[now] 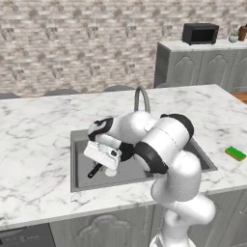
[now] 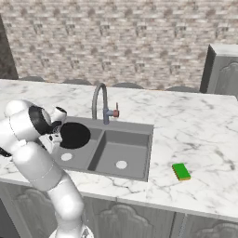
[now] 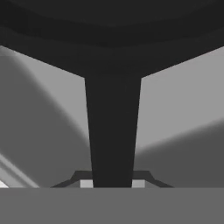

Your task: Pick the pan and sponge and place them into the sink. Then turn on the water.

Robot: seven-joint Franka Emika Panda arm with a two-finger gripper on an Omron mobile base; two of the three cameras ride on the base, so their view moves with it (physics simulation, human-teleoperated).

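My gripper [image 3: 113, 183] closes on the pan [image 2: 73, 135] handle: matt black, smooth. Sink [image 2: 122, 149]: dull grey metal. Faucet [image 2: 99, 100]: grey brushed metal. Counter [image 2: 195, 125]: polished white veined marble. Sponge [image 2: 181, 171]: green over yellow, matt. Wall [image 2: 125, 37]: rough brick.

A brick wall [image 1: 72, 43] runs behind a white marble counter [image 1: 34, 144] with grey panelled cabinet fronts [image 1: 116, 226]. At far right stands a grey cabinet [image 1: 193, 65] topped in marble, carrying a black microwave [image 1: 200, 34].
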